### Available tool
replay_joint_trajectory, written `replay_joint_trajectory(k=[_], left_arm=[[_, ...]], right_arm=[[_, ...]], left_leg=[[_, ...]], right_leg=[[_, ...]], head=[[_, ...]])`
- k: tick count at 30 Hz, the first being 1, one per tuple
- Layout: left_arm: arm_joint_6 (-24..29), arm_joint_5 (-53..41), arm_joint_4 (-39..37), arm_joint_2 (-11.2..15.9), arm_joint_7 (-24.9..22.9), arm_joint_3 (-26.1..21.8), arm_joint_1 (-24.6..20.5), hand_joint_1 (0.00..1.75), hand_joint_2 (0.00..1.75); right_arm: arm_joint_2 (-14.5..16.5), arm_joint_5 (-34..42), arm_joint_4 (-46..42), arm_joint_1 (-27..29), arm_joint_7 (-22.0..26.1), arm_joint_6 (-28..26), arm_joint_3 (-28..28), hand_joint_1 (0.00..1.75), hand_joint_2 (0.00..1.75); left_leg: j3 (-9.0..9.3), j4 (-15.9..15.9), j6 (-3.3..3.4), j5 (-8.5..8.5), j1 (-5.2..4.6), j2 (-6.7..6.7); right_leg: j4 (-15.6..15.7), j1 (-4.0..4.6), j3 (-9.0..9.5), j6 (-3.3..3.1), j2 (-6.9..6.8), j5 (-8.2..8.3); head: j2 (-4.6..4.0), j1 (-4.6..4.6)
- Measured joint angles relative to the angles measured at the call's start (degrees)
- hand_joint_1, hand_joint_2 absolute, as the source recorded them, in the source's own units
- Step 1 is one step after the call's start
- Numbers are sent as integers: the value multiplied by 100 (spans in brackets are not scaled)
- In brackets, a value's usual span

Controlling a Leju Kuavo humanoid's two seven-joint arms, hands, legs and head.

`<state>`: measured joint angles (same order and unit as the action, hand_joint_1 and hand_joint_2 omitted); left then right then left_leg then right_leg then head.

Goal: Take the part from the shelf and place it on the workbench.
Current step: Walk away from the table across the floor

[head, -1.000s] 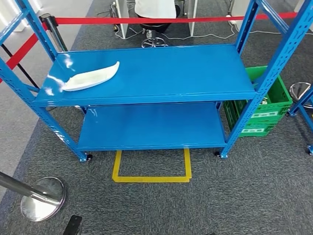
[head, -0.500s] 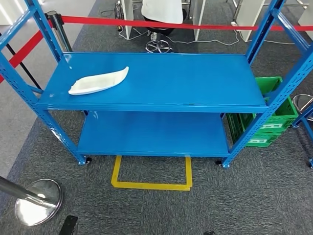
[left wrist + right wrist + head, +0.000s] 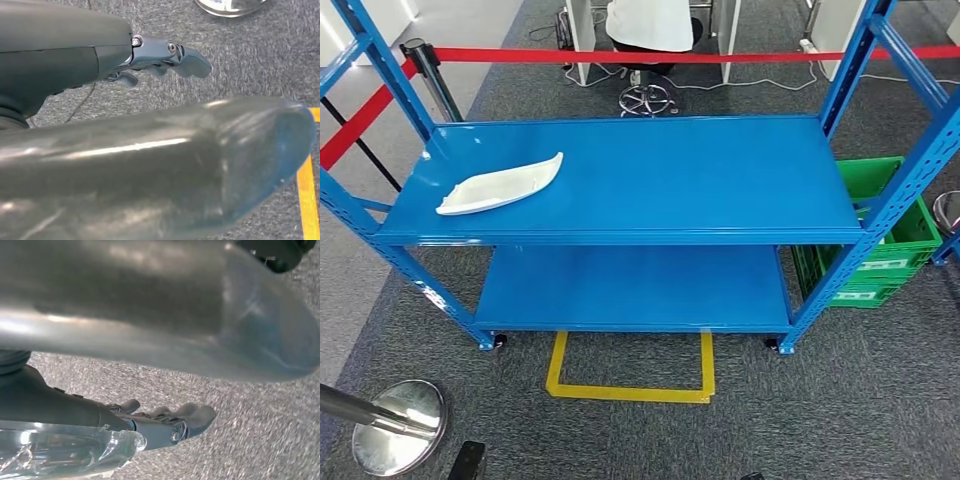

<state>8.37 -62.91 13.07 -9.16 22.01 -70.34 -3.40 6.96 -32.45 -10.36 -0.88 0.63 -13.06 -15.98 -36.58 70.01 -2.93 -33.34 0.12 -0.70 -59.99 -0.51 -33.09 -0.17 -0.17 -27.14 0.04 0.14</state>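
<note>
Blue steel shelf [image 3: 637,235] with two decks, seen from the head view, standing on grey carpet [image 3: 848,400]. White, elongated, curved plastic part [image 3: 500,184] lies flat on the upper deck, near its left end and close to the front edge, touched by neither hand. Left hand [image 3: 166,57], seen from the left wrist view, hangs over the carpet; its dark fingers [image 3: 188,60] lie stretched out, loosely apart, and grip nothing. Right hand [image 3: 170,422], seen from the right wrist view, likewise hangs above the carpet with fingers [image 3: 196,415] extended, slightly parted and empty. Yellow tape rectangle [image 3: 629,365] marks the floor in front of the shelf. Green plastic crate [image 3: 882,240] stands just beside the shelf's right posts. Red barrier belt [image 3: 622,55] runs behind the shelf; a chrome stanchion base [image 3: 395,425] rests at the near left.
</note>
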Motion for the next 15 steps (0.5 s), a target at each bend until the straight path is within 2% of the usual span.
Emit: replay_joint_trajectory(k=[1,2,3,5,6,7,9,10,14,15], left_arm=[[0,4,0,2,-3,-10,9,0,0],[1,7,0,3,-9,-19,19,0,0],[6,12,0,4,-19,-27,26,0,44],[21,53,0,4,-64,-44,26,0,131],[25,81,0,4,-92,-59,23,0,175],[16,120,0,6,-120,-67,26,0,175],[-19,237,0,19,-177,-13,61,0,175],[-42,330,1,29,-209,58,90,0,175],[-112,812,29,84,-367,469,168,0,175],[-130,941,43,104,-408,589,185,0,175]], right_arm=[[1,-2,0,6,-17,-24,-5,0,0],[1,-2,0,14,-31,-40,-12,0,0],[2,-1,0,18,-40,-49,-19,0,44],[7,1,0,13,-46,-55,-29,0,131],[10,-1,0,6,-40,-60,-36,0,175],[11,-1,-4,4,-28,-69,-43,0,175],[10,26,-34,10,2,-85,-54,0,175],[8,64,-59,18,12,-83,-54,0,175],[-12,309,-139,52,21,-6,-37,0,175],[-18,376,-159,70,20,24,-21,0,175]], left_leg=[[-205,233,-3,-67,0,0],[-324,294,3,-33,-1,0],[-345,161,15,127,-1,0],[-202,-471,50,677,-2,16],[-128,-791,67,867,-4,35],[-78,-1010,83,997,-6,51],[-45,-1156,122,1030,-14,64],[-24,-1176,129,1081,-11,59],[23,-1238,156,1104,-1,48],[28,-1238,177,1087,-6,46]], right_leg=[[0,1,34,-3,2,-35],[0,1,78,-3,5,-69],[0,0,134,1,8,-105],[-2,4,254,27,10,-183],[-12,16,297,51,13,-228],[-17,31,315,83,14,-277],[14,53,339,151,15,-352],[49,57,359,156,9,-366],[178,80,461,-25,-10,-338],[202,79,479,-28,-12,-342]], head=[[0,-1],[0,0],[0,-1],[0,-1],[0,-8],[0,-7],[0,-6],[0,3],[0,49],[0,48]])
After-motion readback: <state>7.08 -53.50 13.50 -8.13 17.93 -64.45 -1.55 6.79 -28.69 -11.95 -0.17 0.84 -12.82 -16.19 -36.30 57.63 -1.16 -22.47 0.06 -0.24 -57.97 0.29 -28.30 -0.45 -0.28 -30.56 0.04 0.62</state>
